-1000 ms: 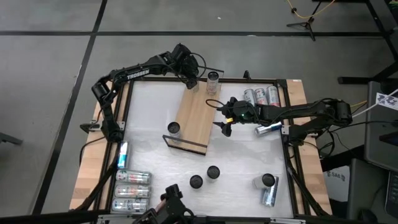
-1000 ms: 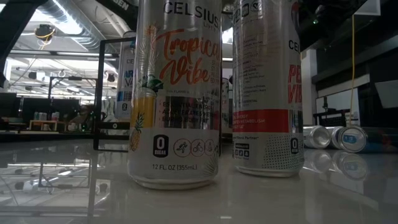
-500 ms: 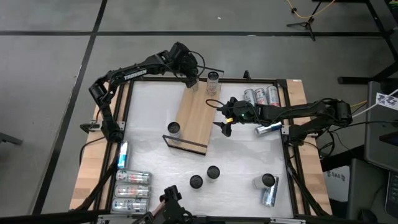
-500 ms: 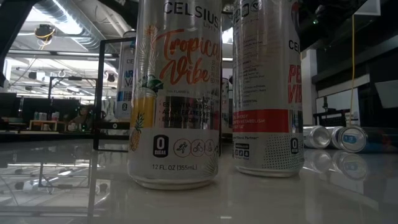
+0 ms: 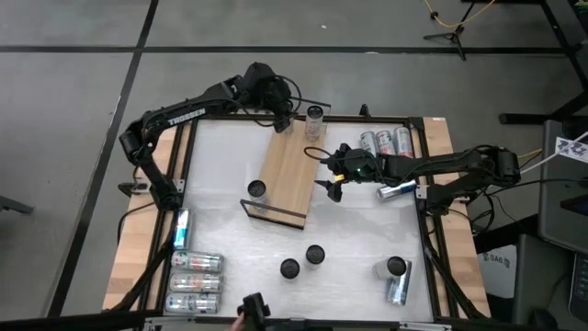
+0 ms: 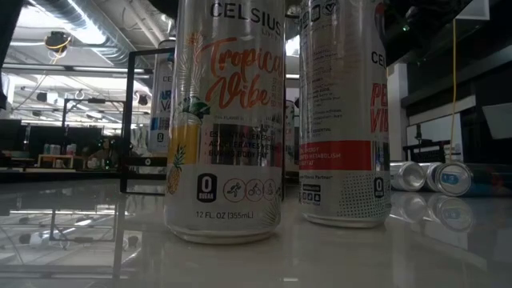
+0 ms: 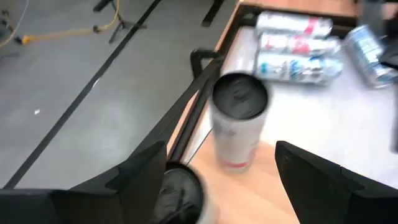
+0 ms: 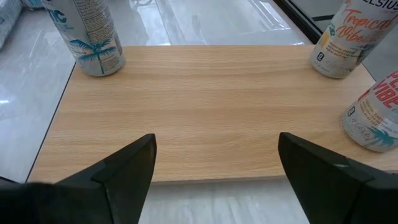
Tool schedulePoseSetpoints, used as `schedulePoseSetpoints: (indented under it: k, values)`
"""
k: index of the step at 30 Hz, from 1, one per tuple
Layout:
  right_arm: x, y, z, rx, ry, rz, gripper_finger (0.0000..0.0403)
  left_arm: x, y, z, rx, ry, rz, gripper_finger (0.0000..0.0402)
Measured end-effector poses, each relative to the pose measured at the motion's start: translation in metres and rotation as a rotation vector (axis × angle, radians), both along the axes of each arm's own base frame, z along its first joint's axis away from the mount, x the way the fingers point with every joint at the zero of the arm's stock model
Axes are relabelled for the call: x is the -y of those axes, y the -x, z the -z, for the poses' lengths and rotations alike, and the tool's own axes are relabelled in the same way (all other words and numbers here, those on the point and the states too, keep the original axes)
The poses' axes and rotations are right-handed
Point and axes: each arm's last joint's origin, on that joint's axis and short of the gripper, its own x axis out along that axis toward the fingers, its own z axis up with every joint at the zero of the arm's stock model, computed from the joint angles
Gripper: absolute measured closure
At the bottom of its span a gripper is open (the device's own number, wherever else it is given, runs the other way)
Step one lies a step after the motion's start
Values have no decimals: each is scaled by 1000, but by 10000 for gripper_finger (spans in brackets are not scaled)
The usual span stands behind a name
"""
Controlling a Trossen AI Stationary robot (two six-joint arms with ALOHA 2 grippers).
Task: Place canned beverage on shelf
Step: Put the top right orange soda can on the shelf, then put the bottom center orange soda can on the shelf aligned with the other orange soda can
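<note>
The shelf (image 5: 292,170) is a light-wood board lying aslant on the white table. Three cans stand on it: one (image 5: 315,114) at its far end, a second (image 7: 180,193) beside that one, and a blue-printed one (image 5: 256,189) at its near left corner. My left gripper (image 5: 281,112) hangs open above the far end; in the left wrist view its fingers (image 7: 146,177) stand apart over the two far cans (image 7: 239,121). My right gripper (image 5: 332,184) waits open at the shelf's right edge, its fingers (image 8: 127,165) wide before the board (image 8: 205,99).
Two upright cans (image 5: 315,255) stand near the table's front middle and fill the low view (image 6: 228,120). Three cans lie at the far right (image 5: 386,142) and one (image 5: 397,190) under the right arm. More lie at the near left (image 5: 195,280) and near right (image 5: 395,276).
My left gripper has risen above the cans at the shelf's far end, and stays open. The cans stand where they were.
</note>
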Motion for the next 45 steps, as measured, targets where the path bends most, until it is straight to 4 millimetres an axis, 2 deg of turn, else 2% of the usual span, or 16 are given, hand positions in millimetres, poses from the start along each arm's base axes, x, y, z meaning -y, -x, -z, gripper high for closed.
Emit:
schedulePoseSetpoints:
  k: [8,15,21,27,32,39,45]
  values:
    - [0,0,0,0,0,0,70,45,-4,-27,80,-10,90,109]
    - [0,0,0,0,1,1,70,98,-10,-41,125,67,185,109]
    - [0,0,0,-1,1,1,70,151,-23,-41,131,142,303,109]
    - [0,0,0,-1,1,1,70,204,-27,-40,122,240,398,109]
    - [0,0,0,-1,1,1,70,243,-25,-40,119,335,452,109]
    - [0,0,0,-1,1,1,70,294,-16,-40,96,344,590,108]
    - [0,0,0,-1,1,1,70,328,-12,-32,72,331,574,85]
